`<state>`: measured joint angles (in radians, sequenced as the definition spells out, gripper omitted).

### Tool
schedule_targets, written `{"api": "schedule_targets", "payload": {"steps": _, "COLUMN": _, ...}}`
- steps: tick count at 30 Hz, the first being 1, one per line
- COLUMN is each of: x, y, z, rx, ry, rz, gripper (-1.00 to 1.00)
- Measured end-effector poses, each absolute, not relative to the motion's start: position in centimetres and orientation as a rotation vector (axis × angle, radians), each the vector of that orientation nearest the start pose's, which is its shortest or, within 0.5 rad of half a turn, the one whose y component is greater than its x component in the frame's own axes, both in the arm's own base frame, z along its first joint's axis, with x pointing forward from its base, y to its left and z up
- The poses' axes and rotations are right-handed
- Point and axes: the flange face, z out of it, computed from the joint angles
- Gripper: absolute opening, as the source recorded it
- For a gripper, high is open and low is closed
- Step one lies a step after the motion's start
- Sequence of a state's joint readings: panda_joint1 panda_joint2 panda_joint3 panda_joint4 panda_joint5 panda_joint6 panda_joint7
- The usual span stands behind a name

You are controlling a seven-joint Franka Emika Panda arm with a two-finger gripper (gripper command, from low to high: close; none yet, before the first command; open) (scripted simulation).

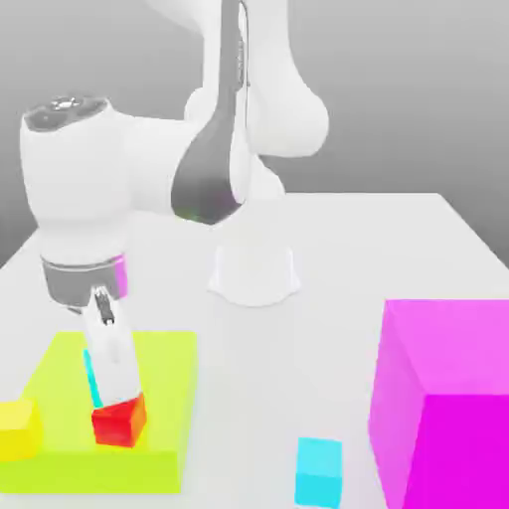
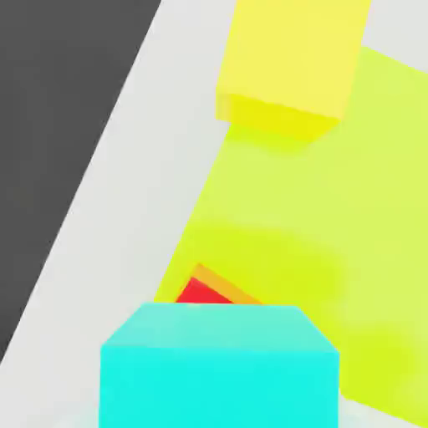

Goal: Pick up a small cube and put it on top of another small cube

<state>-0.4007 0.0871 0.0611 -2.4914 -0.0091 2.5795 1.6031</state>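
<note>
The small glossy red cube (image 1: 120, 422) sits on a flat lime-green slab (image 1: 159, 398) at the exterior view's lower left. My gripper (image 1: 107, 386) hangs straight over it, shut on a small cyan cube (image 1: 90, 378), which shows as a sliver behind the white finger (image 1: 111, 358). In the hand view the held cyan cube (image 2: 219, 368) covers most of the red cube (image 2: 196, 292), leaving one red corner in sight. I cannot tell whether the cyan cube touches the red one or hangs just above it.
A small yellow cube (image 1: 18, 427) (image 2: 292, 67) stands at the slab's edge. A second small cyan cube (image 1: 318, 469) lies on the white table (image 1: 298, 348) near the front. At the exterior view's right stands a large magenta block (image 1: 442, 408).
</note>
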Motion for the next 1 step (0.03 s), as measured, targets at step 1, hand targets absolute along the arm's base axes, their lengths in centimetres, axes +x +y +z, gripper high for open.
{"api": "schedule_targets", "payload": {"steps": 1, "x": 44.57, "y": -15.69, "z": 25.31, "rx": -1.782, "ry": 2.586, "rz": -0.001, "gripper": 1.0}}
